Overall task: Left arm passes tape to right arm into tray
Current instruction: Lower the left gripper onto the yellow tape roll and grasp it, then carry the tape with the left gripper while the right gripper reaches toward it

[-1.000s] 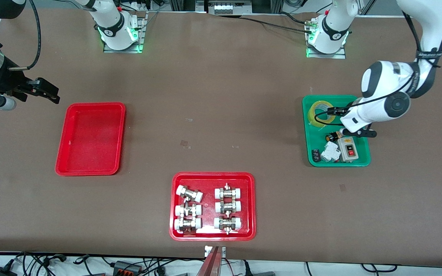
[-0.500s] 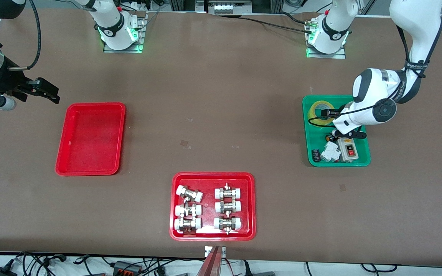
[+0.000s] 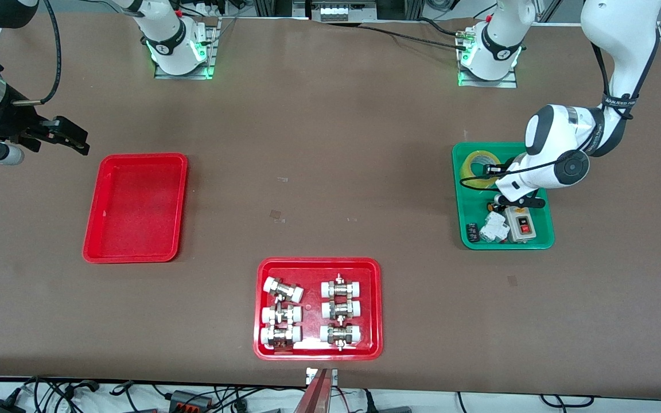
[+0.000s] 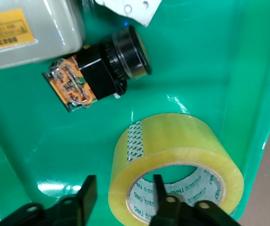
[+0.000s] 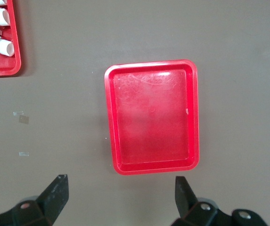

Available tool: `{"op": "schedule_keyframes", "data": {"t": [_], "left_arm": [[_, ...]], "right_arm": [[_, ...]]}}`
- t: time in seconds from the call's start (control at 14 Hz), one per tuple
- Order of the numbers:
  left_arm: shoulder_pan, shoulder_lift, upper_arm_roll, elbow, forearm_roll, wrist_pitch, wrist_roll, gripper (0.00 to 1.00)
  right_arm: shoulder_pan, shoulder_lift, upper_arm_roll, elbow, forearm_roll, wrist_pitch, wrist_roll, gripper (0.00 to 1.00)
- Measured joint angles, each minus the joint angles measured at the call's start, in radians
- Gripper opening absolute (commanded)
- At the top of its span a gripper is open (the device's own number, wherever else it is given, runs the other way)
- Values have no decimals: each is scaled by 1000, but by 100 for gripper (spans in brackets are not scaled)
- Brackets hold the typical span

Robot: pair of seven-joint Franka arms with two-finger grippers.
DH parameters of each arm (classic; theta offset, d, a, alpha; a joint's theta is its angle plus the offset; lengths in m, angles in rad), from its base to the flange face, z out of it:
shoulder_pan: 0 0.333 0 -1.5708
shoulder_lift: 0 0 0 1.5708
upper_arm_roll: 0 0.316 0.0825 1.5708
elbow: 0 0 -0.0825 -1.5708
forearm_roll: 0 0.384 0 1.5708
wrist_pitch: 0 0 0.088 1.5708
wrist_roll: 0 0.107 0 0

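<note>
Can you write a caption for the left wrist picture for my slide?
Left tool open around the wall of the tape in the green tray.

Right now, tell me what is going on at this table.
The left gripper is down in the green tray, open, with one jaw inside the tape roll's core and one outside its wall, not yet closed. The right gripper waits open in the air near the plain red tray, which holds nothing yet.

Robotics lab: bolted arm bases (image 3: 180, 49), cable clutter (image 3: 78, 396).
</note>
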Motion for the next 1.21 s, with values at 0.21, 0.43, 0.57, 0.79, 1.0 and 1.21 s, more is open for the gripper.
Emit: {"op": "schedule_keyframes", "data": {"t": [0.21, 0.43, 0.57, 0.79, 1.0, 1.21], "left_arm": [[9, 0, 1, -7, 0, 0, 0, 26], [12, -6, 0, -11, 0, -13, -1, 8], [12, -17, 0, -12, 0, -36, -2, 2], [11, -85, -1, 4, 0, -132, 0, 1], [4, -167, -41, 102, 0, -293, 5, 1], [-10, -182, -156, 279, -11, -426, -1, 1]], "right_arm": [[0, 0, 0, 0, 0, 0, 0, 100], [0, 0, 0, 0, 0, 0, 0, 100], [0, 0, 0, 0, 0, 0, 0, 100], [0, 0, 0, 0, 0, 0, 0, 100], [0, 0, 0, 0, 0, 0, 0, 100], [0, 0, 0, 0, 0, 0, 0, 100]]}}
